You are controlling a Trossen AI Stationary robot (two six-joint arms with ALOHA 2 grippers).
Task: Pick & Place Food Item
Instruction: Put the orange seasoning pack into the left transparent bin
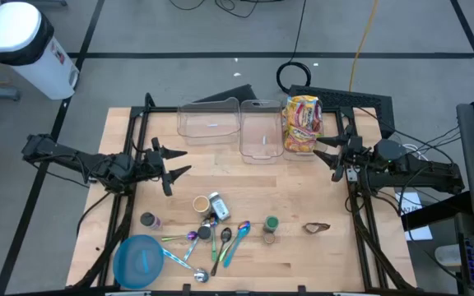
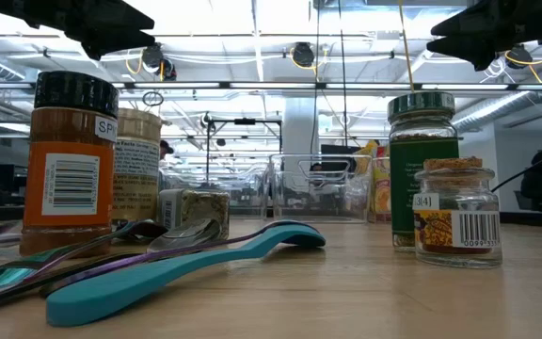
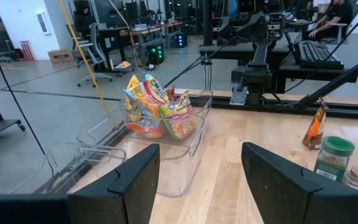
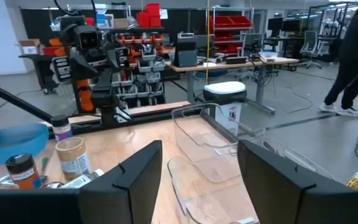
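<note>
reading "sp" on orange jar (image 2: 71, 160) label | barcode on small jar (image 2: 457, 215)

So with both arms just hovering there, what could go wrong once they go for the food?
The spice jars and spoons lie bunched together at the table's near edge, so a reaching left pincer could topple one. The crinkly snack bags sit in a clear bin close to the right pincer; they might slip or catch its wall.
</note>
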